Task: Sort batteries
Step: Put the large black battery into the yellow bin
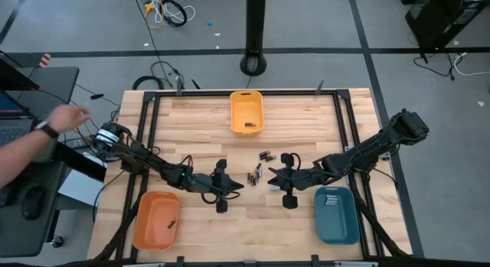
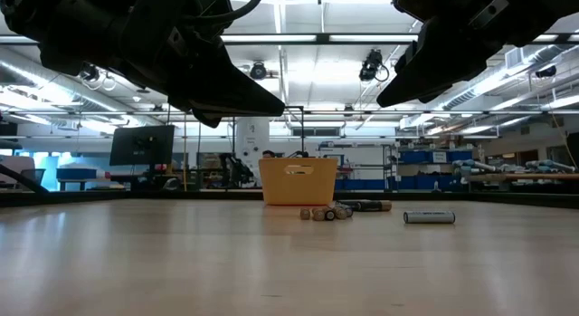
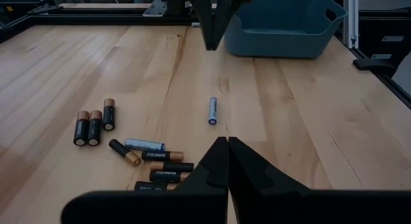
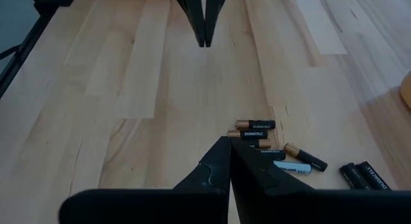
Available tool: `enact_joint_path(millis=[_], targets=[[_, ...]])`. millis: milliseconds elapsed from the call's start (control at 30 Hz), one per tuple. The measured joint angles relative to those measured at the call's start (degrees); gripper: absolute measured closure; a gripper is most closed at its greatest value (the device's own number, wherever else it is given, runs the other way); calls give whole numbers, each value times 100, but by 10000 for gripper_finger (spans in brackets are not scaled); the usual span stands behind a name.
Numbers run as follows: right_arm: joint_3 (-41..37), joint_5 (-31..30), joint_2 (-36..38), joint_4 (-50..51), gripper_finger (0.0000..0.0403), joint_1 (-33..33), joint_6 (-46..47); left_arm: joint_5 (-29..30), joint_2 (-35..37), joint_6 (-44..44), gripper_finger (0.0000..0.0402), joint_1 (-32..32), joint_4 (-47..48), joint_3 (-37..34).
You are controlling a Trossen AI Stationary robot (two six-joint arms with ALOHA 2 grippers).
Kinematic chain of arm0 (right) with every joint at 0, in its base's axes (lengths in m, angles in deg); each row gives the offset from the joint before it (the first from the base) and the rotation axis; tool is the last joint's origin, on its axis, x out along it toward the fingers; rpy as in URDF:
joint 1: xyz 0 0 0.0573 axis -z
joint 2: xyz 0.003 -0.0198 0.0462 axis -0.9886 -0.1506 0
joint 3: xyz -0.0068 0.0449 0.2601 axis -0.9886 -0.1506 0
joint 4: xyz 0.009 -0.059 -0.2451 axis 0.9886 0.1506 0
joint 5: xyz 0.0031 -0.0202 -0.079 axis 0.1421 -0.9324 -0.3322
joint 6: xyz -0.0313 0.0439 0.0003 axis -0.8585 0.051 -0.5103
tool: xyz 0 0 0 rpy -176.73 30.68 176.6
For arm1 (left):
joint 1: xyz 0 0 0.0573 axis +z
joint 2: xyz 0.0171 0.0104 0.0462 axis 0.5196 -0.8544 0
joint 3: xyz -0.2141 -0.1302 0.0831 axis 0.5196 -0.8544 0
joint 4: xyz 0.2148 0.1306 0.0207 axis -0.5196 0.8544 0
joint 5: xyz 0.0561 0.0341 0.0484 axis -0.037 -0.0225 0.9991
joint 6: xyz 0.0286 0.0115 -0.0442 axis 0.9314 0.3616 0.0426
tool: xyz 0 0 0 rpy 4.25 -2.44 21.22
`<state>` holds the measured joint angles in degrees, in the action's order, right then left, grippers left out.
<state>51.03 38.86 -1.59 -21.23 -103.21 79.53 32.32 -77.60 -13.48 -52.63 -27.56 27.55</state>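
Several loose batteries (image 1: 257, 174) lie on their sides on the wooden table between my two grippers, some black with copper ends (image 3: 93, 126), some pale (image 3: 144, 145). One pale battery (image 3: 212, 111) lies apart from the cluster. My left gripper (image 3: 227, 146) hovers shut just left of the cluster (image 1: 240, 180), holding nothing. My right gripper (image 4: 229, 146) hovers shut just right of it (image 1: 271, 175), also holding nothing. In the low view both stand above the table, clear of the batteries (image 2: 326, 212).
A yellow bin (image 1: 246, 112) at the far middle holds a dark battery. An orange bin (image 1: 157, 219) at the near left holds another. A teal bin (image 1: 337, 215) at the near right holds pale ones. A person's arm (image 1: 38, 137) reaches in beyond the table's left edge.
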Motion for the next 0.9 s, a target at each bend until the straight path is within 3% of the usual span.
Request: enact_joint_path(millis=[400,900], targets=[[0,4,0,-2,380,29,29,-1,0,0,395,0,0,0],[2,-3,0,480,349,653,389,-2,0,-68,395,87,2,0]])
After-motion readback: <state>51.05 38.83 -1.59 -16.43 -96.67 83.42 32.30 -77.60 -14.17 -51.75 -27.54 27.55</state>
